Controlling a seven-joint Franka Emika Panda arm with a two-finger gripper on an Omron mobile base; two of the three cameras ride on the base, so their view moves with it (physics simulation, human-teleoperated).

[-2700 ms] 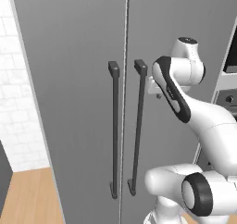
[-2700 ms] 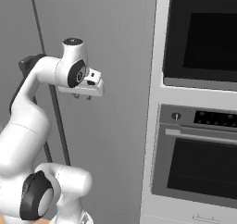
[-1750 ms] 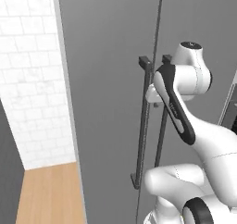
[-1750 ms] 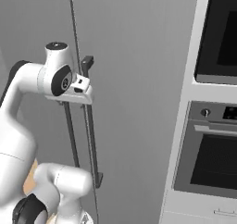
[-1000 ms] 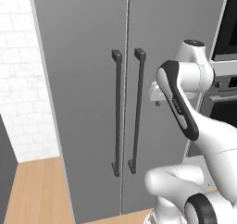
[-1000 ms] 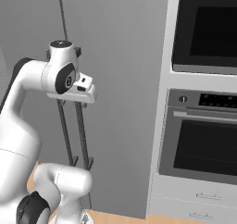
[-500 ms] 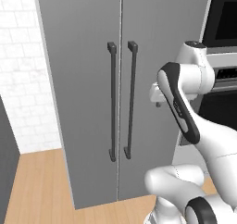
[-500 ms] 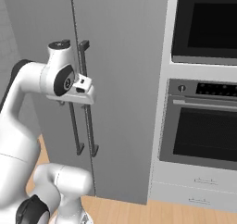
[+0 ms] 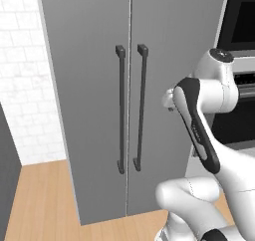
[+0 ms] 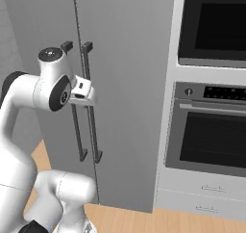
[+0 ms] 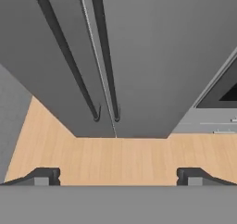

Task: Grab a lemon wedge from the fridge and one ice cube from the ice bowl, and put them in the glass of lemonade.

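Note:
The fridge (image 9: 94, 85) stands straight ahead, tall and grey. Both its doors are closed, and two long dark bar handles (image 9: 121, 110) run either side of the centre seam. My gripper (image 11: 118, 176) hangs in front of the right door, a short way off it, near handle height. Its fingertips (image 11: 44, 176) are spread wide with nothing between them. In the right base view the white hand (image 10: 82, 93) overlaps the handles (image 10: 91, 111). The lemon wedge, ice cube, ice bowl and glass of lemonade are out of view.
Right of the fridge rises a column with a black microwave (image 10: 216, 25) over a black oven (image 10: 211, 135) and a pale drawer beneath. A white brick wall (image 9: 20, 85) and a dark panel (image 9: 7, 185) flank the fridge's left. Wooden floor (image 11: 120, 156) lies in front.
The whole picture has shifted as the base drove, and the fridge now faces me more squarely. Its doors stay closed and the gripper stays open.

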